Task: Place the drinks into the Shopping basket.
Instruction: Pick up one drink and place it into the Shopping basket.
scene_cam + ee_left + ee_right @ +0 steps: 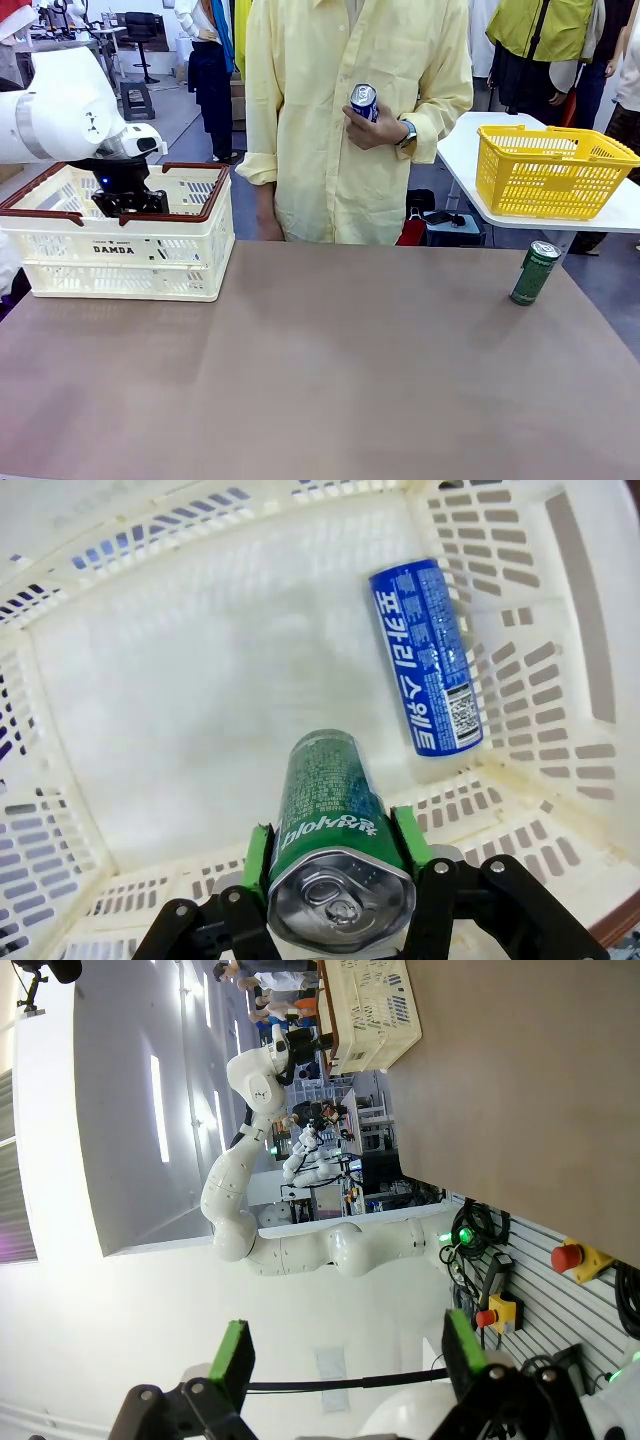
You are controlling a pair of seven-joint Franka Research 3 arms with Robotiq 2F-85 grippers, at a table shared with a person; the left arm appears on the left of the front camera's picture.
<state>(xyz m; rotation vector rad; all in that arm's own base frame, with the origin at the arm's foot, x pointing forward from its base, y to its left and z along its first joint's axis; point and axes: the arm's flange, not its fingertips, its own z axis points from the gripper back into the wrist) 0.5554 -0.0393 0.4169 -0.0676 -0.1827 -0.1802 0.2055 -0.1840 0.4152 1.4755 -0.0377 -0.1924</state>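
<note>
In the upper left of the front view, the left gripper reaches down inside the cream-white lattice plastic Shopping basket with its brown-red rim. It is clenched on a green metal drink can with white lettering, and much bare floor lies beyond the can. A slim blue-and-white can lies close to one basket wall. A slim dark green can stands near the right edge of the brown table, with wide free surface beside it. The person's hand holds another blue can. The right gripper is released and holds nothing.

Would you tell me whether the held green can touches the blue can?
Apart: the left wrist view shows bare basket floor between the green can and the blue can.
</note>
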